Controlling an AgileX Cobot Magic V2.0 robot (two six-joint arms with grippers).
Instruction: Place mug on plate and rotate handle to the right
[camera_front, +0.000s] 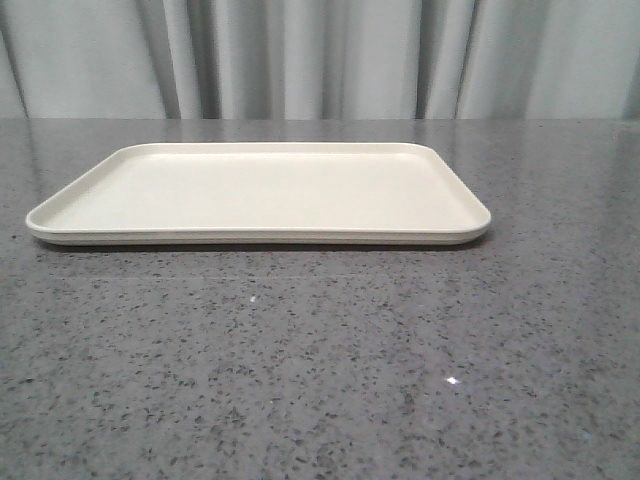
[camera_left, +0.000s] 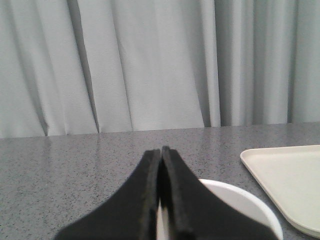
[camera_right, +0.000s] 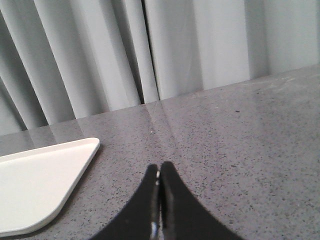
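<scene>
Plate: the cream rectangular plate (camera_front: 258, 195) lies flat on the grey speckled table (camera_front: 320, 380), towards the far side and a little left of centre; nothing rests on it.
Mug: seen only in the left wrist view, where a curved stretch of the white mug (camera_left: 245, 205) rim shows just beyond the fingers, standing on the table to the left of the plate (camera_left: 287, 182) and apart from it. The handle and printed face are hidden.
Left gripper: the left gripper (camera_left: 161, 152) has its black fingers pressed together, clenched on nothing, right above the near part of the mug's rim.
Right gripper: the right gripper (camera_right: 159, 170) is likewise closed and empty, over bare table to the right of the plate (camera_right: 35, 187).
Backdrop: a pale pleated curtain (camera_front: 320, 55) hangs behind the table.
</scene>
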